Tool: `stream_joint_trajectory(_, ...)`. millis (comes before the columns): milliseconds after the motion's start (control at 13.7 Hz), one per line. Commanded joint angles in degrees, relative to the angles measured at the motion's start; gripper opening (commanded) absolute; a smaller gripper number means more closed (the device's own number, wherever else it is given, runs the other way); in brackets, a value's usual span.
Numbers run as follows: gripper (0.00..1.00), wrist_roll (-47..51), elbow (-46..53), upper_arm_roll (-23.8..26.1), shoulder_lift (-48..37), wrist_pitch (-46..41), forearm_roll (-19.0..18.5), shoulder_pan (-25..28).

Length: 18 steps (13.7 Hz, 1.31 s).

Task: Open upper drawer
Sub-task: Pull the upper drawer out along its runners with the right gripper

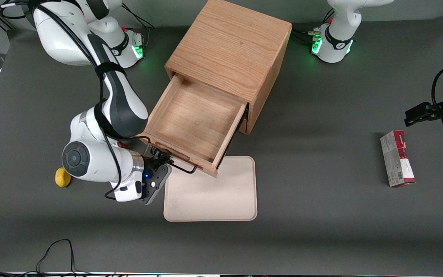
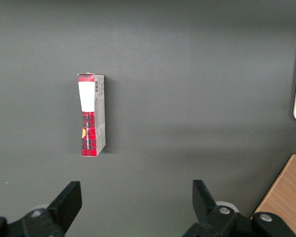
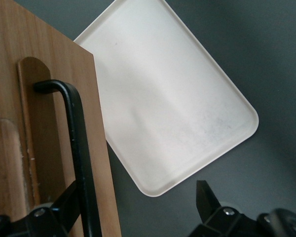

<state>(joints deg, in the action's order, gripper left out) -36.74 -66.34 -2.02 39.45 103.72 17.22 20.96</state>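
The upper drawer [image 1: 192, 115] stands pulled far out of the oak cabinet [image 1: 229, 50], its bare wooden inside showing. Its thin black bar handle [image 1: 183, 168] runs along the drawer front [image 3: 49, 148] facing the front camera. My right gripper [image 1: 162, 157] is at the handle's end toward the working arm. In the right wrist view the gripper [image 3: 135, 205] is open: the handle bar [image 3: 79, 148] passes close against one finger [image 3: 64, 200], and the second finger [image 3: 205, 195] hangs well apart over the grey table.
A cream tray [image 1: 210, 190] lies flat on the table just in front of the open drawer, seen too as the tray [image 3: 172, 98]. A small yellow object [image 1: 62, 177] sits beside my arm. A red and grey box [image 1: 396, 157] lies toward the parked arm's end.
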Motion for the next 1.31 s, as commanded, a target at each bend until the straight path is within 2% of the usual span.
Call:
stream_joint_trajectory(0,1.00,-0.88,2.88,0.44,1.60,-0.01,1.15,-0.92)
stream_joint_trajectory(146,1.00,-0.62,3.23,0.44,1.60,-0.01,1.67,-1.71)
stream_joint_trajectory(292,1.00,-0.44,3.32,0.26,1.60,-0.01,5.27,-2.33)
stream_joint_trajectory(365,1.00,-0.27,3.32,0.17,1.60,0.08,5.80,-2.68)
stream_joint_trajectory(876,1.00,6.94,3.32,-0.18,-0.77,-0.71,5.72,-4.79)
stream_joint_trajectory(1095,1.00,6.94,2.53,-0.27,-5.76,-5.27,4.41,-5.67)
stream_joint_trajectory(1241,1.00,6.68,-3.33,-1.14,-12.87,-8.52,-1.27,-4.97)
